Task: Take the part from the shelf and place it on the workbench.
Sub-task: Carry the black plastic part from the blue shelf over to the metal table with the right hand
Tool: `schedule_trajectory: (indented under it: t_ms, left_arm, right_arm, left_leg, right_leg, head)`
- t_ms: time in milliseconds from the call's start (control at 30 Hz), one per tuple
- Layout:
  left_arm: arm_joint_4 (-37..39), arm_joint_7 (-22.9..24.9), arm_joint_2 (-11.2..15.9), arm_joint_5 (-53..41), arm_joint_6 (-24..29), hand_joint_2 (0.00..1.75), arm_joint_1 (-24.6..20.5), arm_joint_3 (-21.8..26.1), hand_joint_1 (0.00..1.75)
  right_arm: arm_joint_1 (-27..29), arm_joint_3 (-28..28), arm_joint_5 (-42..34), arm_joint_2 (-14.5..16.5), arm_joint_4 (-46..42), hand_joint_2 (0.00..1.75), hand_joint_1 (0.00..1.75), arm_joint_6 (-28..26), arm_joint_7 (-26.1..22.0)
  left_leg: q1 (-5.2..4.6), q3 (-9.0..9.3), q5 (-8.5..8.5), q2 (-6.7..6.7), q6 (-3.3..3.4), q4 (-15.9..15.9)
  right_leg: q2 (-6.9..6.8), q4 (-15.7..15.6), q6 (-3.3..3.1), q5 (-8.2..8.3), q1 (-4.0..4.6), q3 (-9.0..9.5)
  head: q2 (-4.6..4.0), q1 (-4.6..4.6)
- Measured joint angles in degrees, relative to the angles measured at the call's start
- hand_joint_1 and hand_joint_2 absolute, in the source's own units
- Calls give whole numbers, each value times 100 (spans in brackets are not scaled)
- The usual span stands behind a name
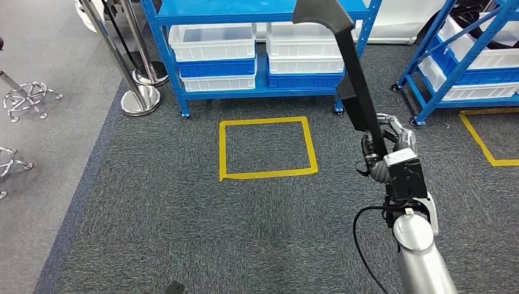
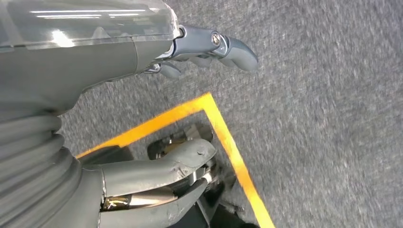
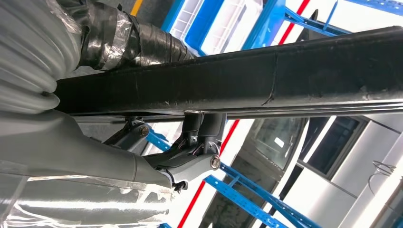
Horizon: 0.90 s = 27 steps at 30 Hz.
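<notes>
Grey carpet floor point(image 1: 153, 208), with a yellow taped square point(image 1: 267, 149) at centre. Blue shelf point(image 1: 263, 15) at 12 o'clock, holding white bins point(image 1: 212, 41); second blue shelf point(image 1: 465, 55) at 2 o'clock; chrome stanchion bases point(image 1: 140, 100) at 10 o'clock. Right hand point(image 1: 392, 156), at 4 o'clock, fingers clamped round a long black part point(image 1: 355, 86), held upright and slanting toward 12 o'clock. Left hand point(image 2: 157, 52) hanging above the carpet, fingers apart, holding nothing.

The part point(image 1: 354, 79), a long black bar with a flared upper end, is held near-upright, tilted slightly, gripped low down by the right hand point(image 1: 387, 150).
</notes>
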Motion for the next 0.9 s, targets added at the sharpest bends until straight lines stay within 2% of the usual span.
schedule_trajectory:
  t_ms: [33, 67, 100, 167, 233, 267, 367, 433, 533, 567, 600, 633, 667, 733, 767, 867, 900]
  left_arm:
    - [1, 5, -1, -2, 1, 175, 1, 0, 0]
    - [1, 10, -2, -2, 2, 175, 6, 0, 0]
    - [1, 14, -3, -3, 2, 175, 11, 0, 0]
    - [0, 19, -5, -4, 2, 175, 17, 0, 0]
    - [-1, 21, -8, -4, 2, 175, 12, 0, 0]
    - [-1, 23, -9, -5, 2, 175, 11, 0, 0]
    - [-1, 28, -8, -9, 2, 175, 15, 0, 0]
    - [0, 30, -7, -14, 1, 175, 13, 0, 0]
    - [1, 36, -7, -29, -2, 175, 18, 0, 0]
    - [1, 37, -7, -33, -2, 175, 24, 0, 0]
    - [1, 38, -7, -37, -1, 175, 29, 0, 0]
    - [1, 38, -7, -37, -1, 175, 31, 0, 0]
    - [0, 39, -7, -37, -1, 175, 29, 0, 0]
    - [-1, 39, -7, -37, -1, 175, 15, 0, 0]
    - [0, 39, -7, -37, -1, 175, 11, 0, 0]
    - [1, 42, -7, -37, -1, 175, 19, 0, 0]
    - [1, 44, -7, -37, -1, 175, 22, 1, 0]
  right_arm:
    - [5, 0, 0, 0, 5, 175, 175, 0, 2]
    - [12, 0, 0, 0, 11, 175, 175, 0, 5]
    - [16, 0, 0, 0, 18, 175, 175, 0, 5]
    - [9, 0, 0, 0, 25, 175, 175, 0, 7]
    - [-12, 0, 0, 2, 25, 175, 175, 0, 6]
    - [-17, 0, 0, 2, 24, 175, 175, 0, 6]
    - [-11, 0, 0, 2, 26, 175, 175, 1, 8]
    - [-21, 0, 1, 2, 28, 175, 175, 3, 10]
    - [-32, 0, 0, 2, 28, 175, 175, 6, 12]
    - [-32, 0, 0, 2, 28, 175, 175, 7, 13]
    - [-31, 0, 0, 3, 28, 175, 175, 8, 14]
    - [-32, 0, 1, 3, 28, 175, 175, 8, 15]
    - [-35, 0, 1, 3, 28, 175, 175, 8, 15]
    - [-46, 0, 1, 2, 27, 175, 175, 7, 15]
    - [-51, 0, 1, 3, 27, 175, 175, 7, 15]
    - [-53, 0, 1, 7, 28, 175, 175, 8, 15]
    - [-52, 0, 1, 8, 29, 175, 175, 8, 15]
  left_leg:
    - [-5, -21, 3, 1, 5, 13]
    - [-9, -42, 2, 1, 5, 31]
    - [-10, -61, -1, 0, 3, 57]
    - [-8, -99, -27, -3, -16, 139]
    - [-30, -172, -79, -6, -59, 269]
    - [-37, -209, -95, -5, -81, 321]
    - [-36, -260, -119, -6, -141, 387]
    - [-13, -351, -317, -19, -214, 627]
    - [72, -733, -862, -25, -322, 1605]
    - [92, -812, -933, -25, -337, 1829]
    - [104, -798, -895, -25, -340, 1857]
    - [109, -672, -756, -26, -330, 1653]
    - [110, -462, -563, -30, -309, 1283]
    - [89, -73, -316, -47, -263, 548]
    - [69, 16, -272, -56, -239, 355]
    - [20, 21, -170, -60, -141, 201]
    - [21, 20, -107, -51, -100, 136]
  right_leg:
    - [3, 313, 3, -136, 7, -127]
    - [2, 496, 8, -180, 11, -193]
    - [0, 477, 14, -111, 11, -160]
    - [-13, -94, 14, 217, 5, 168]
    - [-30, -654, -19, 393, 14, 453]
    - [-30, -765, -43, 400, 24, 494]
    - [-15, -790, -136, 417, 27, 465]
    - [-22, -815, -194, 456, 4, 464]
    - [-29, -816, -227, 484, 10, 439]
    - [-29, -815, -228, 491, 14, 430]
    - [-29, -814, -225, 497, 15, 425]
    - [-28, -814, -219, 504, 16, 424]
    - [-26, -815, -210, 513, 15, 425]
    - [-22, -827, -167, 543, 11, 420]
    - [-21, -839, -132, 566, 4, 411]
    - [-23, -893, -5, 639, -30, 385]
    - [-24, -873, 19, 594, -35, 369]
  head:
    - [0, -1]
    - [0, -1]
    - [0, -1]
    - [0, 0]
    - [0, 0]
    - [0, -1]
    - [0, -2]
    - [0, -4]
    - [0, -6]
    - [0, -6]
    - [0, -6]
    - [0, -6]
    - [0, -6]
    - [0, -6]
    - [0, -6]
    - [0, -6]
    - [0, -6]
